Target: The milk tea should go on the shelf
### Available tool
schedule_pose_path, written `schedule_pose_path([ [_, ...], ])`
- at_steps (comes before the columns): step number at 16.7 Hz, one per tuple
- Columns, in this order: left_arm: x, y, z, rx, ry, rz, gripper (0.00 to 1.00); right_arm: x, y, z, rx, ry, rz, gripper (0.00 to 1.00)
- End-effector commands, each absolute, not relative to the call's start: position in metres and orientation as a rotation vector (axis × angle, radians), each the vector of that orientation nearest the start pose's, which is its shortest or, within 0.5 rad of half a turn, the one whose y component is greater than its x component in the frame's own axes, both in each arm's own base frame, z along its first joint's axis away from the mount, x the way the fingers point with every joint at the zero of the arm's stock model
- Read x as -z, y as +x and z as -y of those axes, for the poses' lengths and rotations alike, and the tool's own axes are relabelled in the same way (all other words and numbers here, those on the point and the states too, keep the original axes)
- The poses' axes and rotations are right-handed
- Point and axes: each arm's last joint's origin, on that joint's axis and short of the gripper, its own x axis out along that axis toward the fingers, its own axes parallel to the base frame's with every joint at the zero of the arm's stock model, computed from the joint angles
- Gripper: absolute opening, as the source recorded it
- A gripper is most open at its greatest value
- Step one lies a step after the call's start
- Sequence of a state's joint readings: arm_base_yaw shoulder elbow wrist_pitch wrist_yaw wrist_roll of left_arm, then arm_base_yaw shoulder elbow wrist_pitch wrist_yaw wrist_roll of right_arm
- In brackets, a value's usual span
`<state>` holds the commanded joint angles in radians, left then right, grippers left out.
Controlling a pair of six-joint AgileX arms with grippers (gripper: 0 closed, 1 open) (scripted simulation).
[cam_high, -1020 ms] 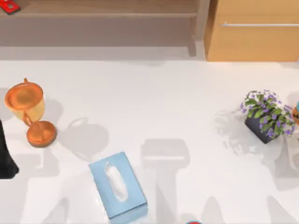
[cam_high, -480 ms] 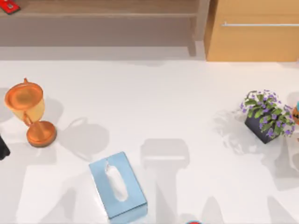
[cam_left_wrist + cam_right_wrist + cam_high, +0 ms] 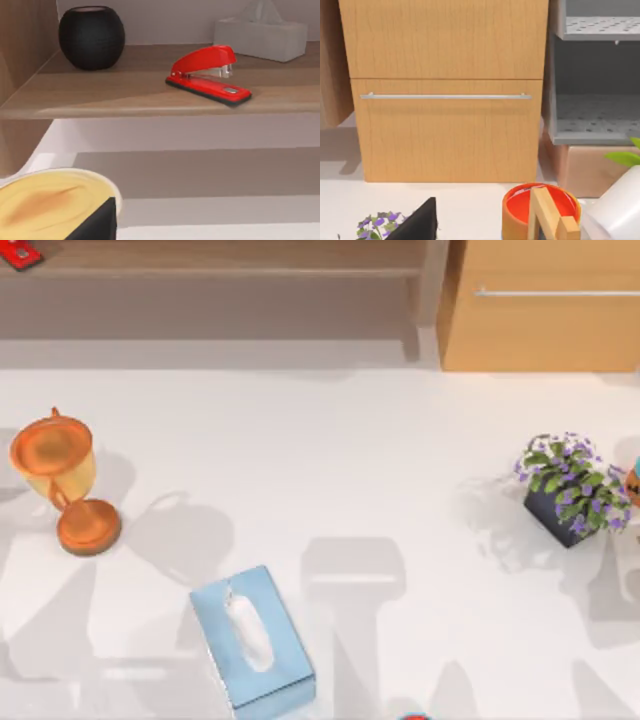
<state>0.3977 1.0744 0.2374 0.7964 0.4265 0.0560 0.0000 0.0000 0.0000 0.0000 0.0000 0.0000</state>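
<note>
Milk tea (image 3: 50, 200), a cream-lidded cup, is seen in the left wrist view just before the shelf (image 3: 125, 97), below its board. A red stapler (image 3: 207, 75) lies on that board. Whether the left hand (image 3: 97, 222) grips the cup cannot be told.

On the shelf (image 3: 125, 95), bare board lies between a black pot (image 3: 91, 36) and red stapler (image 3: 209, 75).

We take the blue tissue box (image 3: 252, 637) on the white desk (image 3: 330, 450) as landmark. Left of it and farther back stands 1 orange trophy (image 3: 60, 480); far to its right sits a purple-flowered plant (image 3: 572, 487); behind that rises the orange-tan cabinet (image 3: 540, 305).
</note>
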Motion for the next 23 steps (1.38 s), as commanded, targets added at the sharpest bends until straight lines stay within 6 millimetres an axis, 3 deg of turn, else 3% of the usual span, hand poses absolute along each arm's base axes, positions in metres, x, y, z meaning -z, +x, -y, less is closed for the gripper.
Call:
schedule_pose_path([
  [5, -0.142, 0.225, -0.124, 0.026, 0.011, -0.075, 1.0, -0.16, 0.106, 0.001, 0.0, 0.0, 0.0, 1.0],
  [10, -0.095, 0.228, -0.162, 0.027, -0.008, -0.098, 1.0, -0.16, 0.106, 0.001, 0.0, 0.0, 0.0, 1.0],
  [13, -0.083, 0.227, -0.17, 0.027, -0.01, -0.099, 1.0, -0.16, 0.106, 0.001, 0.0, 0.0, 0.0, 1.0],
  [19, -0.081, 0.227, -0.169, 0.029, -0.013, -0.102, 1.0, -0.16, 0.106, 0.001, 0.0, 0.0, 0.0, 1.0],
  [23, -0.079, 0.254, -0.172, 0.026, -0.01, -0.099, 1.0, -0.16, 0.106, 0.001, 0.0, 0.0, 0.0, 1.0],
])
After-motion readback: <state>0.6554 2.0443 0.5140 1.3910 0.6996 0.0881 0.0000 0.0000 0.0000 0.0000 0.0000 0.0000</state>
